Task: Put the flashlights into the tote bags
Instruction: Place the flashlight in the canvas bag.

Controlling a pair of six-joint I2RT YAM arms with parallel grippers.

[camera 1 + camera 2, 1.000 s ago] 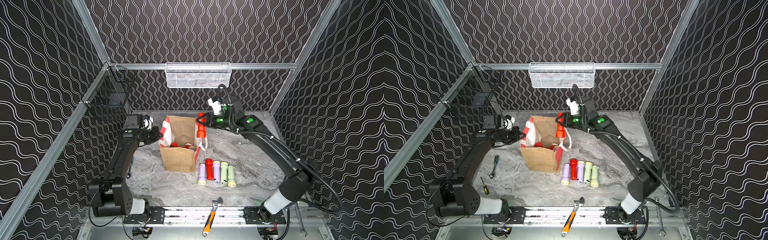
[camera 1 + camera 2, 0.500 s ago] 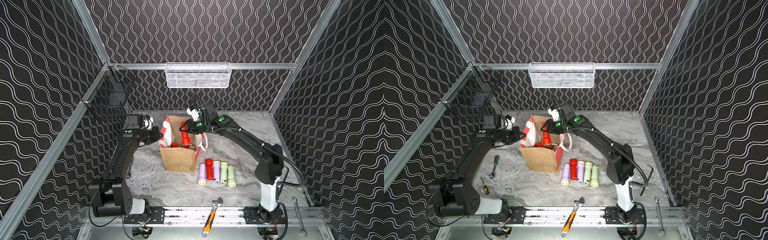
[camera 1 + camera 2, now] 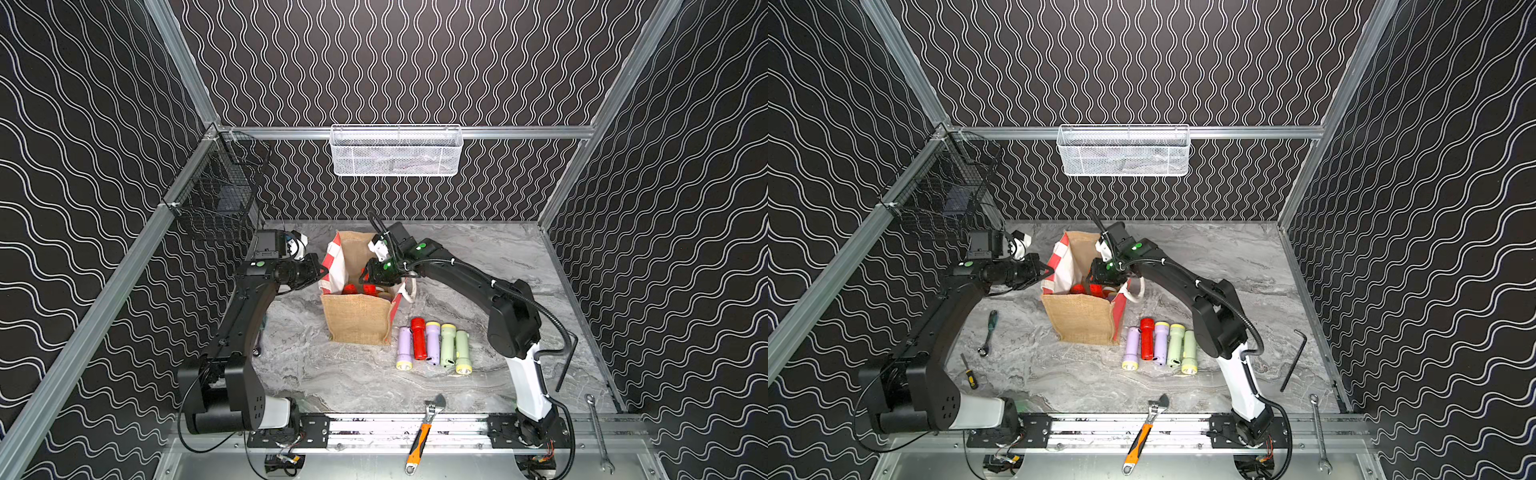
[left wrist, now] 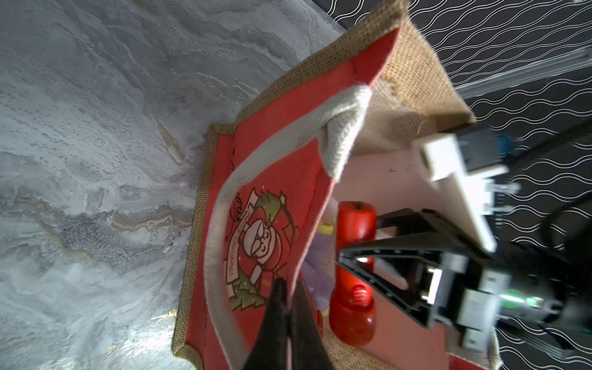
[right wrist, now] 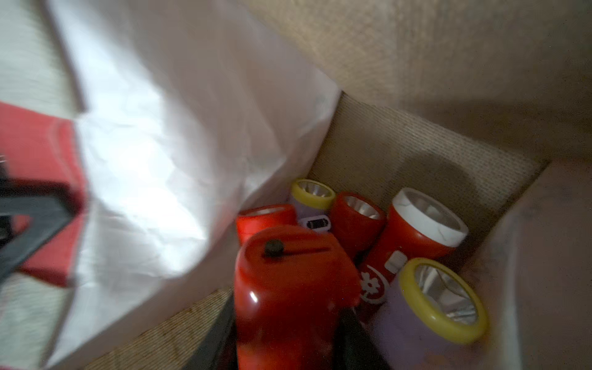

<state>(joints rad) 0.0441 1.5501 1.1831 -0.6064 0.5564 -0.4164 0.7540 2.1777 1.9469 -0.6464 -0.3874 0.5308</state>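
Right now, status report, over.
Left gripper shut on tan jute tote bag rim. Right gripper shut on red plastic flashlight inside bag. Five flashlights on table. Nothing blocking.

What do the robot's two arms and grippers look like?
The left arm and right arm are matte black with a white section near each base and green lights by the wrists. A black cable loops beside the right arm. The left gripper and right gripper are black, triangular-framed, with white camera mounts behind.

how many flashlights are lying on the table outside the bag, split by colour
lilac plastic flashlights: 2
red plastic flashlight: 1
pale green plastic flashlights: 2
total: 5
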